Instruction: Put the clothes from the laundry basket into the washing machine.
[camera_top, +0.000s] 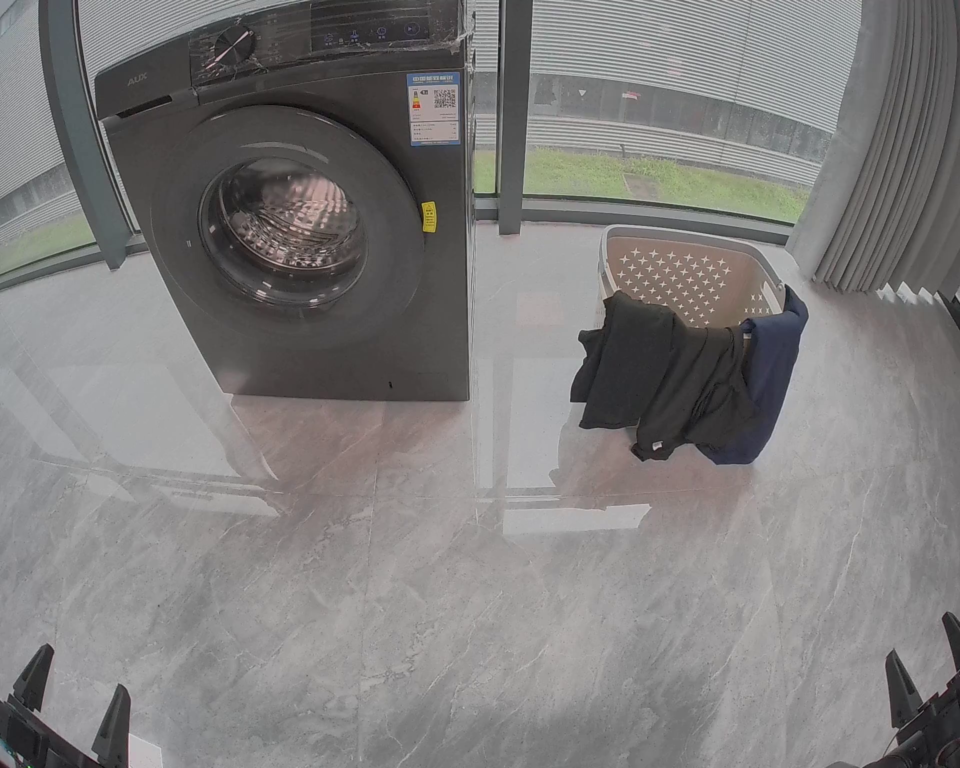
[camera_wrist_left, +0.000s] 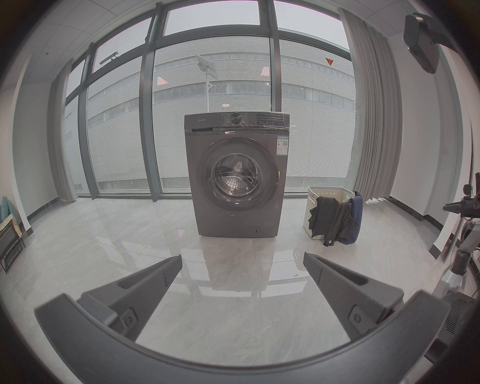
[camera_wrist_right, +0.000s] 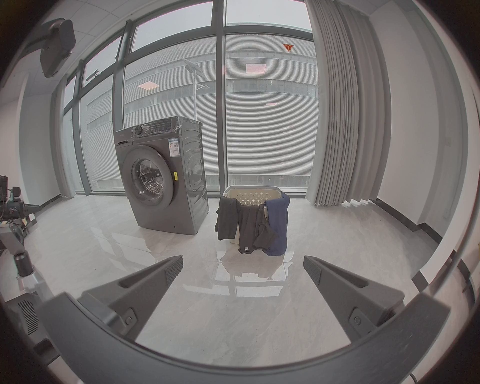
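A dark grey front-loading washing machine stands by the window; its round drum opening shows the steel drum inside. To its right a white laundry basket sits on the floor. Black clothes and a navy garment hang over its front rim. My left gripper is open at the near left, far from both. At the near right, equally far off, my right gripper is open and holds nothing.
The glossy grey marble floor stretches open between me and the machine. Floor-to-ceiling windows run behind, with a dark pillar between machine and basket. Grey curtains hang at the far right.
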